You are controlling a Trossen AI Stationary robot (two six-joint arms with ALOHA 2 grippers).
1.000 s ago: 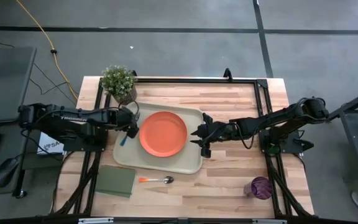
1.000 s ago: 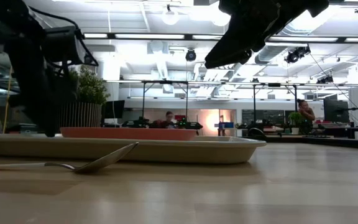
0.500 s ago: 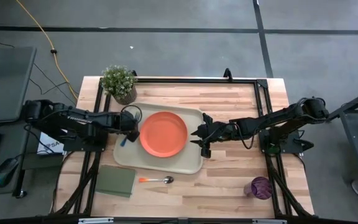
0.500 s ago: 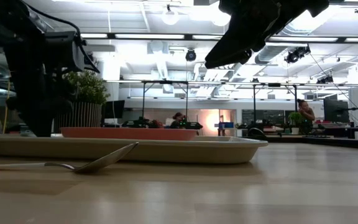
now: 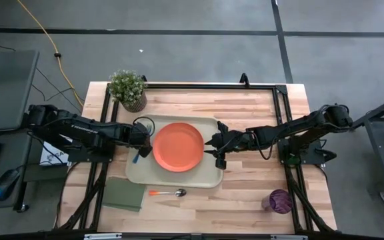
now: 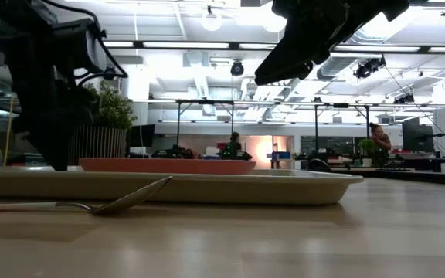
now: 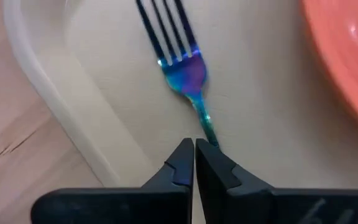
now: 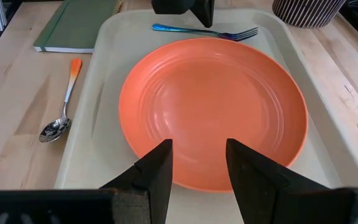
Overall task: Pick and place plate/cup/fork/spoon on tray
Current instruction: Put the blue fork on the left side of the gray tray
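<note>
My left hand (image 7: 194, 163) is sitting pinched shut over the fork (image 7: 182, 74), lying on the tray (image 5: 209, 179) beside the plate (image 5: 178, 147); lifting carelessly risks nudging it. My right hand (image 8: 197, 163) is hovering partly open nearby.

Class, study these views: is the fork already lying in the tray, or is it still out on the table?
In the tray. The fork lies flat on the tray floor beside the plate.
</note>
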